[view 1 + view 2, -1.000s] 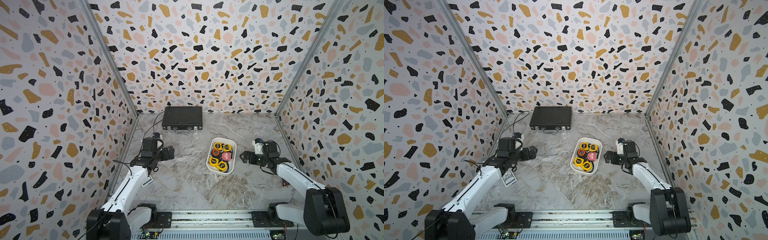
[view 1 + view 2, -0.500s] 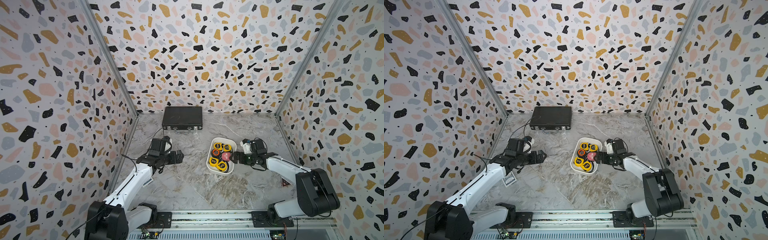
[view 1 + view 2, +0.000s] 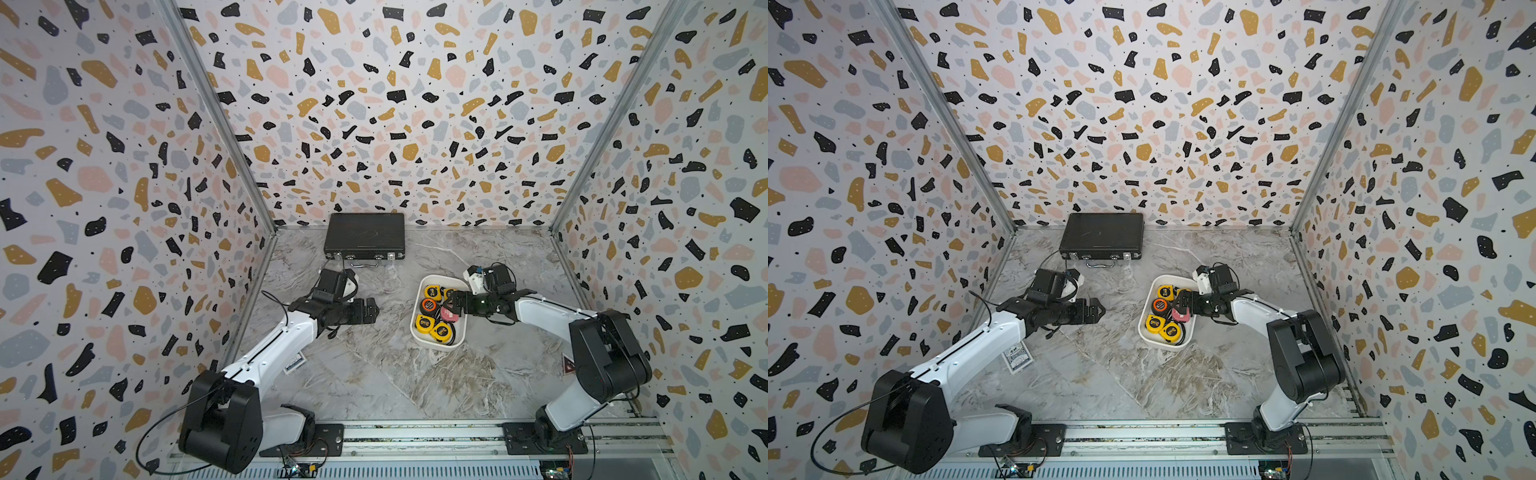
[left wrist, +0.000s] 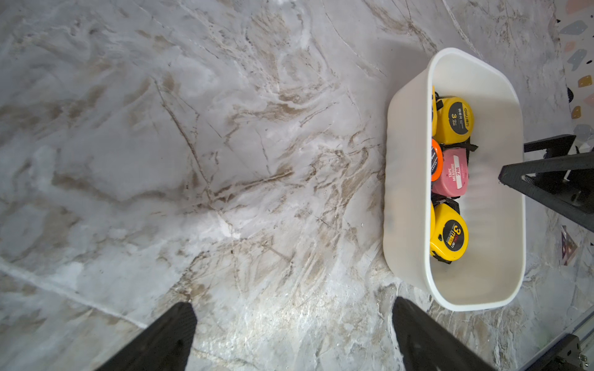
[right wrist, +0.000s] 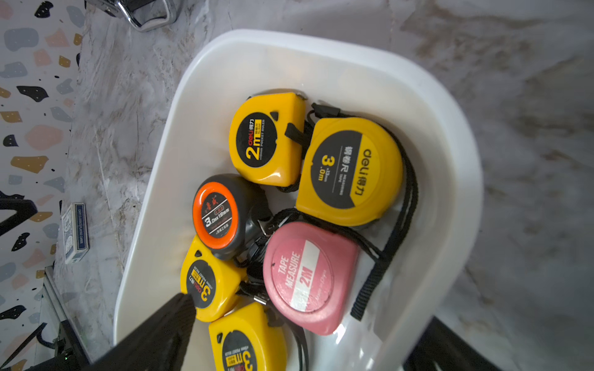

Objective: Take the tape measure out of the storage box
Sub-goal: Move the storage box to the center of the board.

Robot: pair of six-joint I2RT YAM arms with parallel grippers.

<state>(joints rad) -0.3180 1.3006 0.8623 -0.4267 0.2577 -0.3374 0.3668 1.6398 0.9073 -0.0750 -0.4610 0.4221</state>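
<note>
Over the last second the right gripper (image 3: 451,302) has swung in from the tabletop (image 3: 374,374) beside the storage box (image 3: 432,344) and now straddles its right wall, one finger inside and the other outside, while the left gripper (image 3: 372,311) has pushed forward toward the box but remains well apart from it, over bare marble. Both sets of fingers are spread fully wide and hold nothing. The right wrist view shows one right finger (image 5: 167,321) with its tip over a yellow tape measure (image 5: 209,284), and the pink tape measure (image 5: 308,276) lying between the two fingers, just ahead of them. All six tape measures are in the box: four yellow, the pink one and a black-and-orange tape measure (image 5: 221,215), with black wrist straps (image 5: 395,231) tangled among them. The right gripper is at the box's wall and the box is shifting left, with the pink tape still in it; a descent and a close come next, and nothing has left the box. The black briefcase (image 3: 364,235) sits untouched far beyond both grippers.
</note>
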